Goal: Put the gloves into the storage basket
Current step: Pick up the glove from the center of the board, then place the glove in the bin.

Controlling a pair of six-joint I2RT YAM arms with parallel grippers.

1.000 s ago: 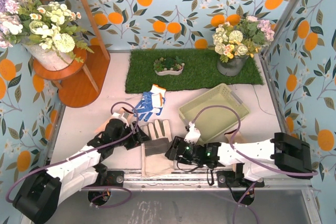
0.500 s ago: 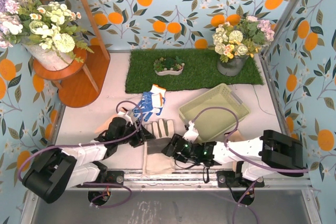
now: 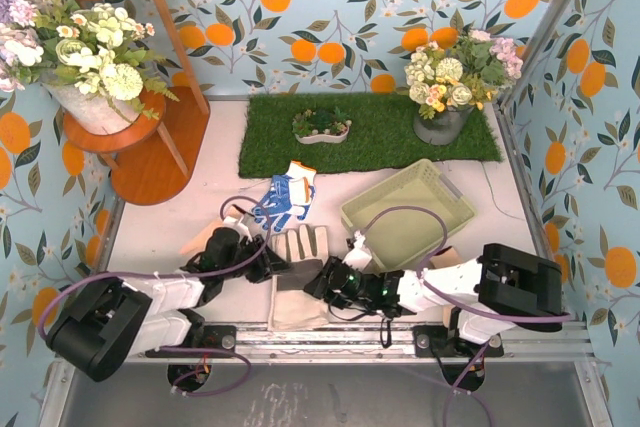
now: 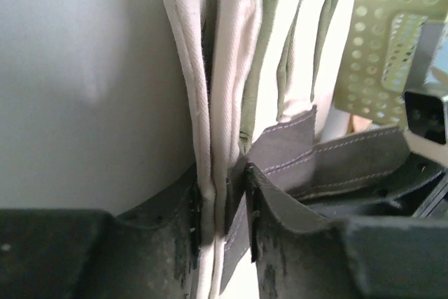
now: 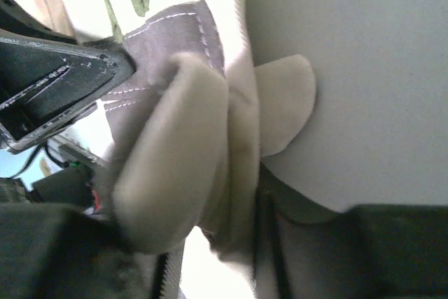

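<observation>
Top external view: grey-and-cream work glove point(image 3: 297, 267) lies flat near the table's point(image 3: 160, 227) front edge, just left of the storage basket point(image 3: 383, 184). Pinched from both sides, it could stretch or slip free if the arms lift unevenly. Left gripper point(image 4: 221, 197) is clamped on its cream edge; right gripper point(image 3: 322, 280) seems clamped on bunched fabric.

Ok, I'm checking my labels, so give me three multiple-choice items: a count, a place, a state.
1. Gloves in the basket: A none; B one; C two.
2. The blue-and-white glove lies: A inside it; B on the table beside it; C hanging on its rim.
3. The work glove is: A untouched; B pinched by the left fingers and right fingers; C in the basket.
A: its floor is bare. B: white tabletop shows around it. B: both wrist views show fabric between the fingers.
</observation>
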